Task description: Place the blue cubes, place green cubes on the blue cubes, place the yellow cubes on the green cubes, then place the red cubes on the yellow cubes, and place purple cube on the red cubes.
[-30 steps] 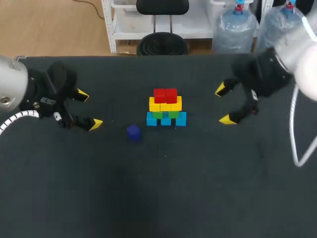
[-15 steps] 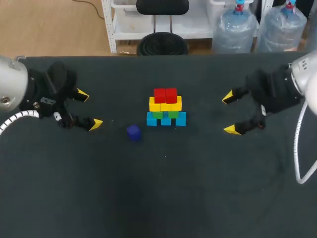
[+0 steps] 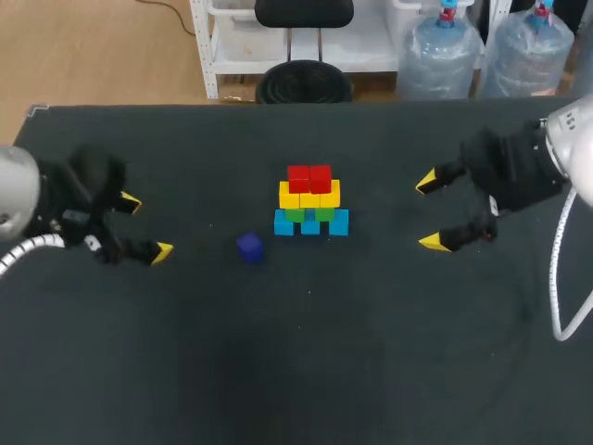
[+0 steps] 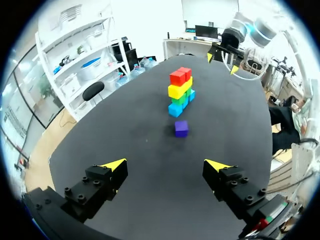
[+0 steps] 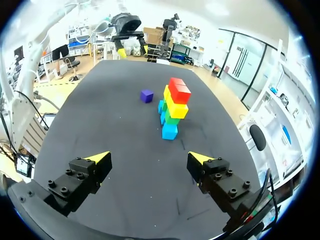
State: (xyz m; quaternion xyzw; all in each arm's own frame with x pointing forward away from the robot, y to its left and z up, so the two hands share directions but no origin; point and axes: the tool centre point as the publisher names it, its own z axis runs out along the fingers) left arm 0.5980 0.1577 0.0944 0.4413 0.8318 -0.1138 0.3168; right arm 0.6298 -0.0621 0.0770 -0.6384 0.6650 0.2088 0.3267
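My left gripper [image 3: 146, 225] and right gripper [image 3: 428, 211] both gape wide, empty, well apart from the cube stack [image 3: 310, 202]. The purple cube [image 3: 249, 247] lies on the table [image 3: 371, 352] at the stack's 8 o'clock, near it.

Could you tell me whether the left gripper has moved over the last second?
Yes. The left gripper has pulled back from the cube stack, outward to its own side and toward the robot.

No readable text, label, number or sign anywhere in view.
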